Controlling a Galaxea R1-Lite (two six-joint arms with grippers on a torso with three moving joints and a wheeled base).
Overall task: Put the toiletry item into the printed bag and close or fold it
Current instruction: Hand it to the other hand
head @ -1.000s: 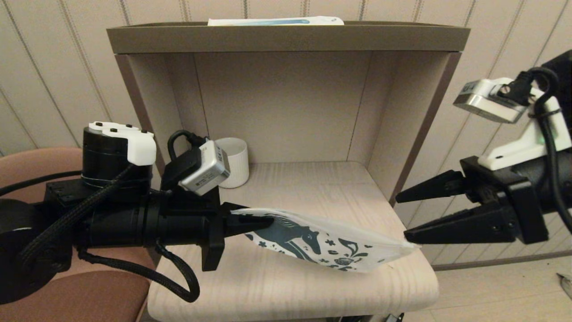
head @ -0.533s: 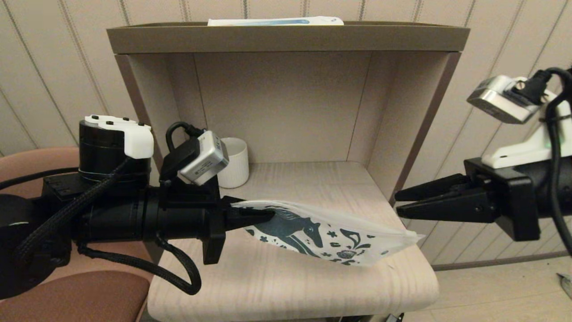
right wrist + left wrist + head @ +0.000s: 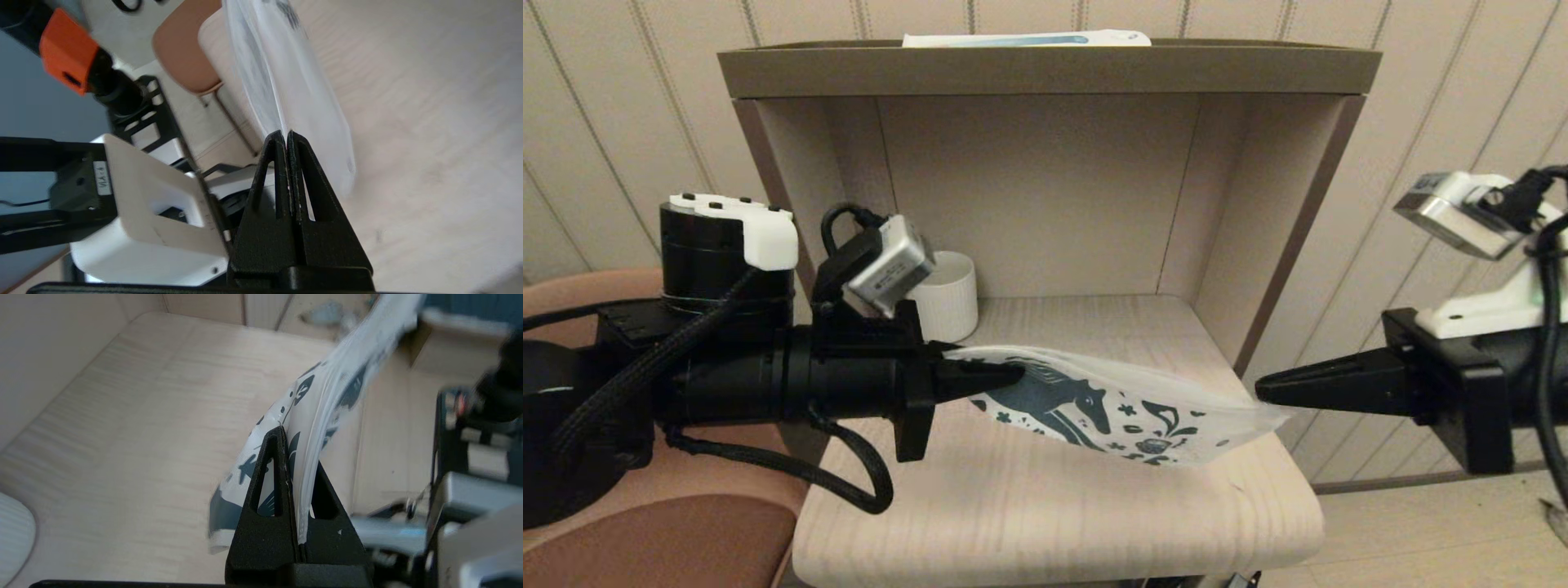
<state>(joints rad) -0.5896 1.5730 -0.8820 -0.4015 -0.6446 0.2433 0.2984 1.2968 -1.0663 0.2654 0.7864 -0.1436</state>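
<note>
Now the left gripper (image 3: 1013, 375) holds one end of the printed bag (image 3: 1127, 412) between closed jaws; the right gripper (image 3: 1262, 390), jaws pressed together, touches the opposite end.

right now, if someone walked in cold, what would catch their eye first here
The printed bag stands out: it hangs above the shelf, stretched between both arms. The left gripper is shut on its left end, and the right gripper has its tips closed at the bag's right corner, though whether it actually pinches the edge is hard to tell. Behind the left arm a white ribbed cup sits in the back left corner.
</note>
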